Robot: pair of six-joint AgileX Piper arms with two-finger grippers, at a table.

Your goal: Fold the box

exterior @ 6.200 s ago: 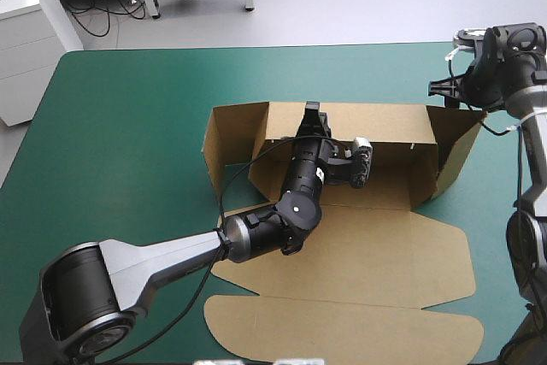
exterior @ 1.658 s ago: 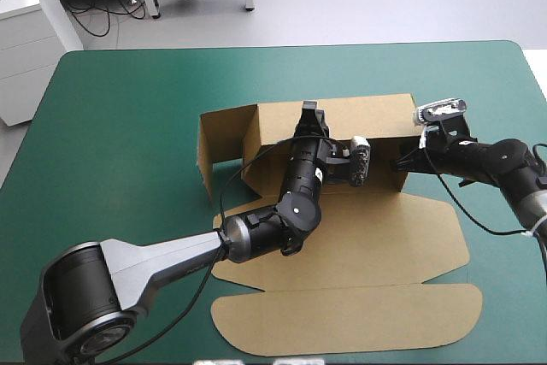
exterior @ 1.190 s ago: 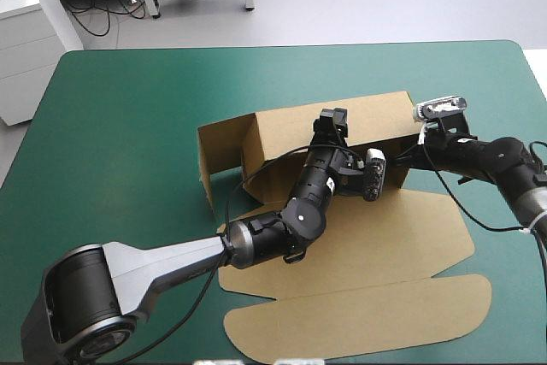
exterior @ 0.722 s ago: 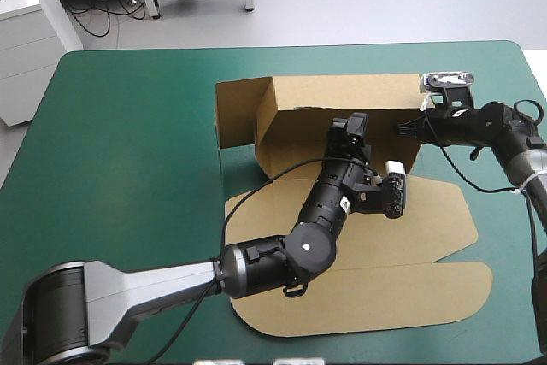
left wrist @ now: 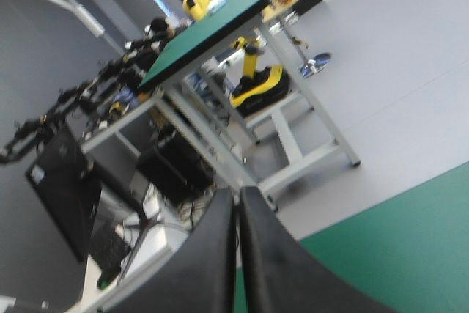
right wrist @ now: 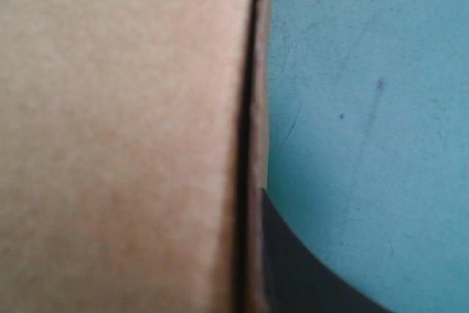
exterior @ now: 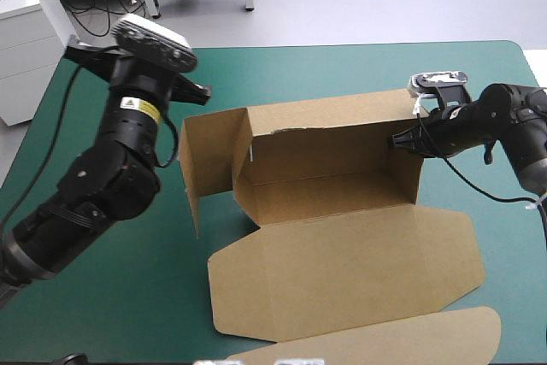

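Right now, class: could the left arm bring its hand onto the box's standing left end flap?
Probably yes. The left hand is raised beside the box, shut and empty, and only bare teal-green cover lies between that arm and the left end flap.

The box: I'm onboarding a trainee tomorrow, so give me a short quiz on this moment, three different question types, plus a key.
1. Fill in: the box's lid lies ___ on the teal-green cover.
2. True or false: the left arm's jaws are inside the box.
3. The right arm's jaws grip which part? A the lid; B the right end wall; C the left flap.
Key: 1 flat; 2 false, they are raised clear of it; 3 B.
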